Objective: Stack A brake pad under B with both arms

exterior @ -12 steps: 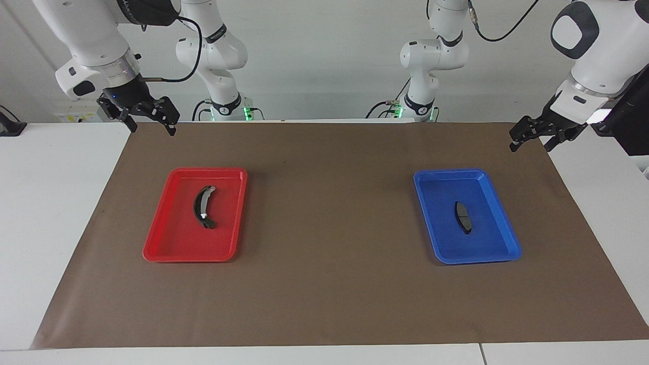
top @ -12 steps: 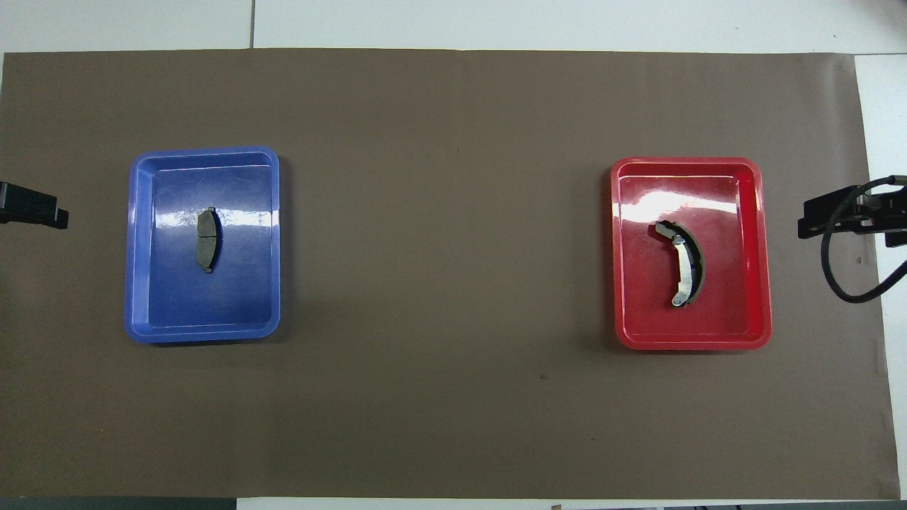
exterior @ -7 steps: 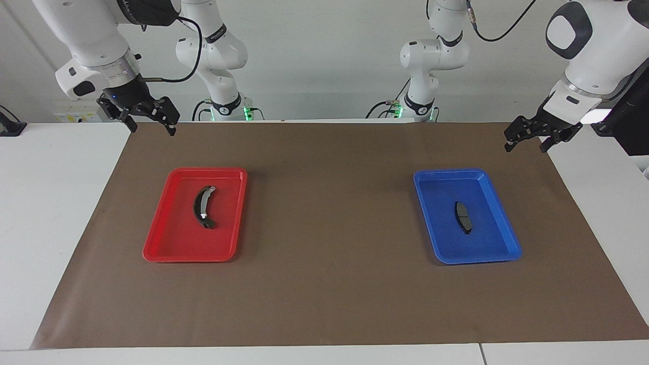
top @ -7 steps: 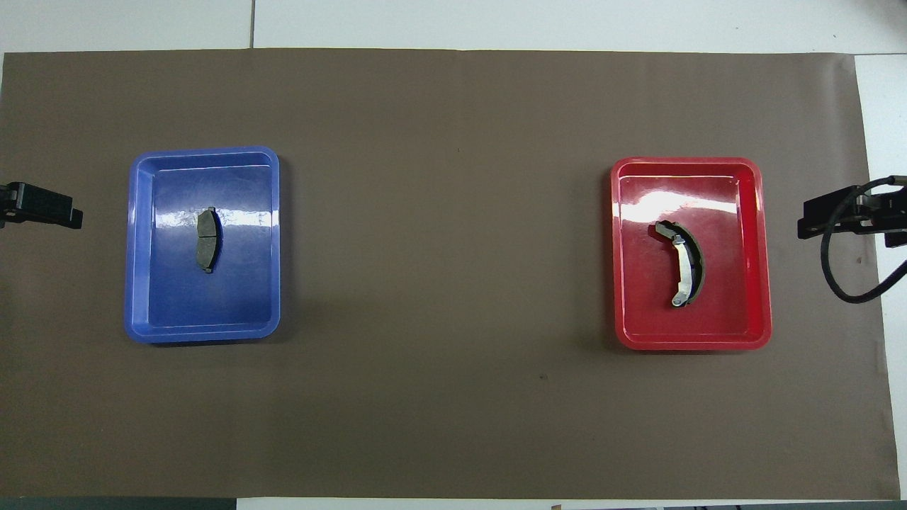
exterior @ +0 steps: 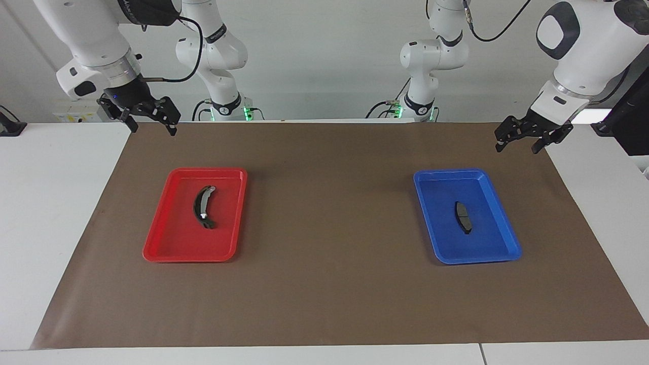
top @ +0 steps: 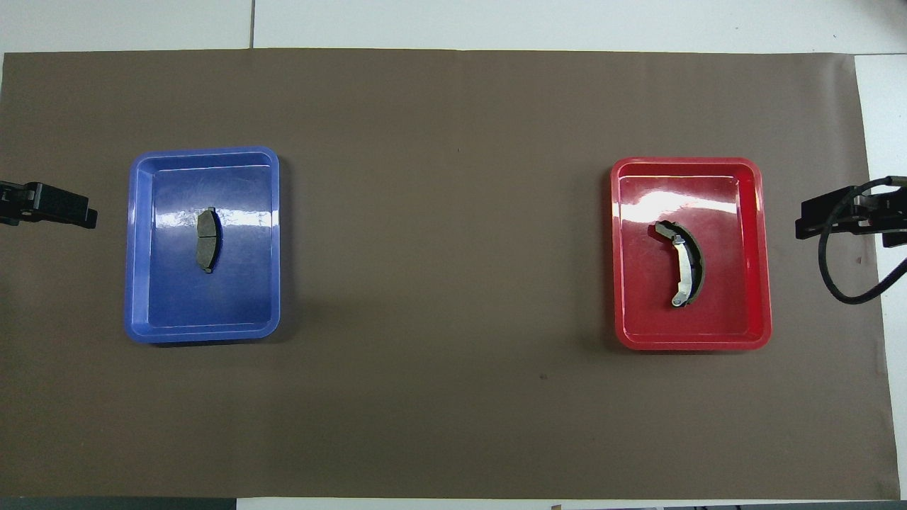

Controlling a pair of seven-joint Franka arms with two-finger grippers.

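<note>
The A brake pad (exterior: 462, 217), short, plain and dark, lies in the blue tray (exterior: 446, 172) toward the left arm's end; it also shows in the overhead view (top: 206, 239). B (exterior: 203, 207), the long crescent pad with silvery patches, lies in the red tray (exterior: 208, 170) toward the right arm's end, and shows in the overhead view (top: 684, 263). My left gripper (exterior: 517, 147) is open and empty, raised over the mat beside the blue tray (top: 205, 152). My right gripper (exterior: 152, 126) is open and empty, raised over the mat's edge beside the red tray (top: 684, 161).
A brown mat (exterior: 329, 228) covers the white table (exterior: 50, 203). The two trays stand far apart with bare mat between them. Two more white arms (exterior: 218, 61) stand at the robots' edge. A black cable (top: 843, 269) loops by the right gripper.
My left gripper has moved in over the mat toward the blue tray. The right gripper has barely moved. Both pads lie as before.
</note>
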